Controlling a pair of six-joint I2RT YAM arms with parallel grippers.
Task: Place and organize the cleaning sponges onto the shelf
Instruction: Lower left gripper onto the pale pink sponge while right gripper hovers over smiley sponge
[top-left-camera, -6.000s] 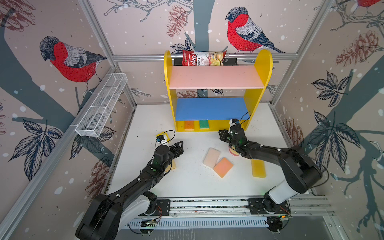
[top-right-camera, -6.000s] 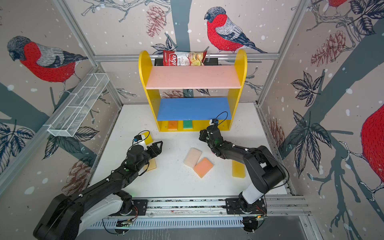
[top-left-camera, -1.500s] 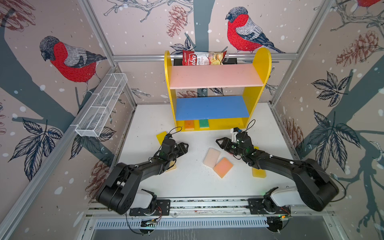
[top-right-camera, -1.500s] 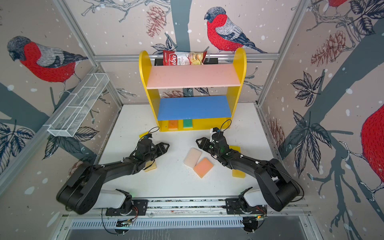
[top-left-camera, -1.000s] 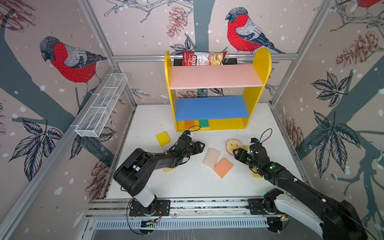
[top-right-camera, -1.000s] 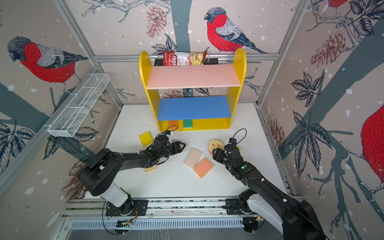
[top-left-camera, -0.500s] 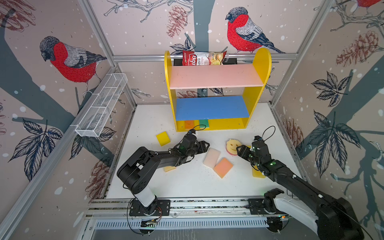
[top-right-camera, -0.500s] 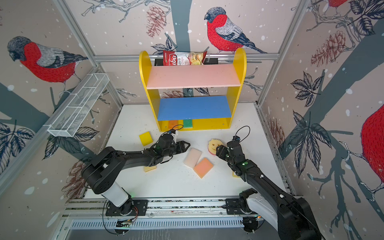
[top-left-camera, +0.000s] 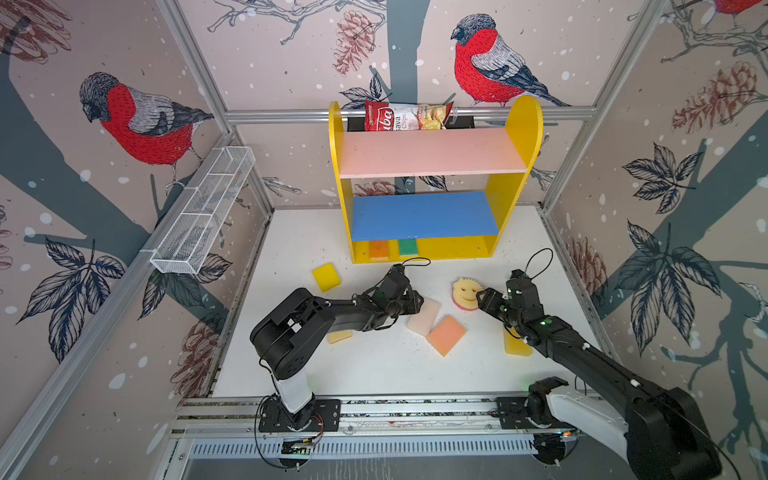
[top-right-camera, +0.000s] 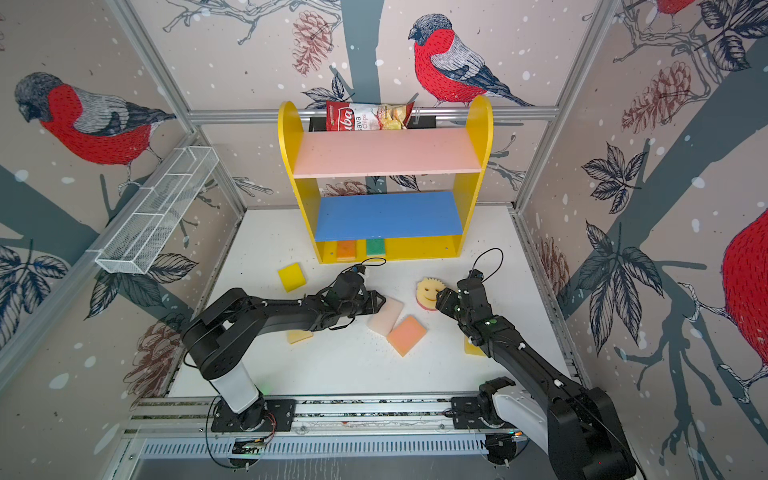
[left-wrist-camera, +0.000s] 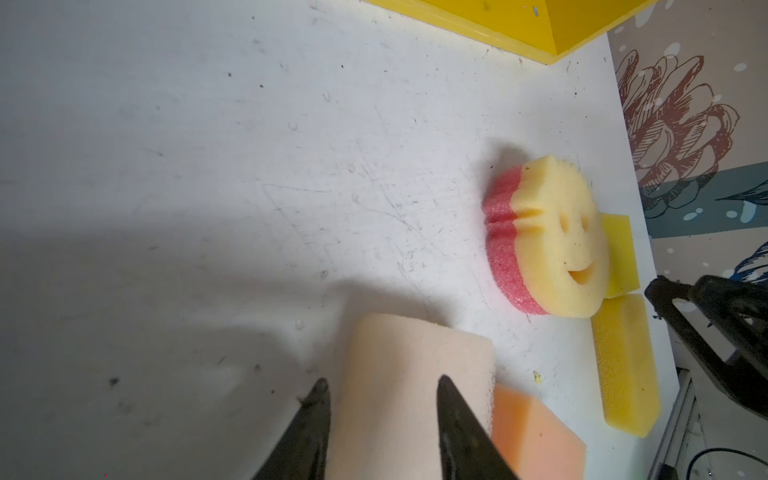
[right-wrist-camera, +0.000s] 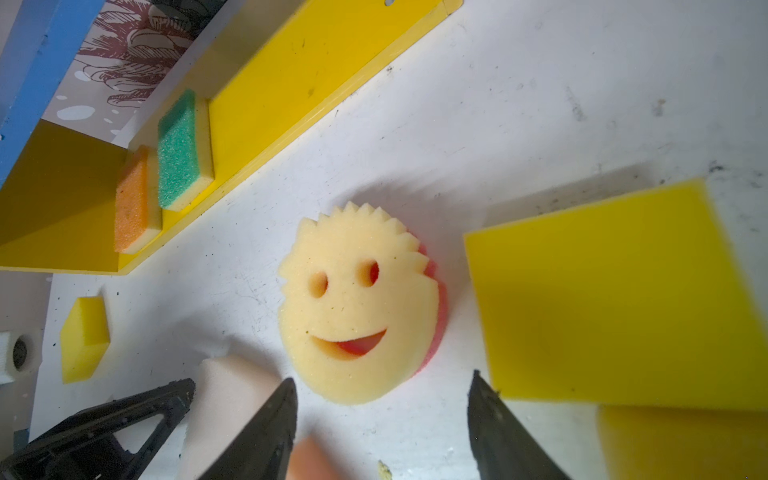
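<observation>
The shelf (top-left-camera: 515, 133) stands at the back; an orange sponge (top-left-camera: 379, 249) and a green sponge (top-left-camera: 408, 247) lie on its yellow base. My left gripper (top-left-camera: 417, 303) is closing on the near end of a cream sponge (left-wrist-camera: 399, 374), which lies flat and fills the gap between its fingers. A salmon sponge (top-left-camera: 446, 334) touches the cream one. My right gripper (right-wrist-camera: 382, 382) is open, just short of the round smiley sponge (right-wrist-camera: 357, 307), with nothing between its fingers. Yellow sponges lie at the left (top-left-camera: 326, 277) and under the right arm (top-left-camera: 517, 345).
A pale yellow sponge (top-left-camera: 340, 336) lies partly under the left arm. A chips bag (top-left-camera: 405, 116) rests on top of the shelf. A white wire basket (top-left-camera: 203, 212) hangs on the left wall. Another yellow sponge (right-wrist-camera: 602, 291) lies right beside the smiley one.
My left gripper reached right to the cream sponge and its jaws narrowed onto it. My right gripper crept forward toward the smiley sponge, opening wider.
</observation>
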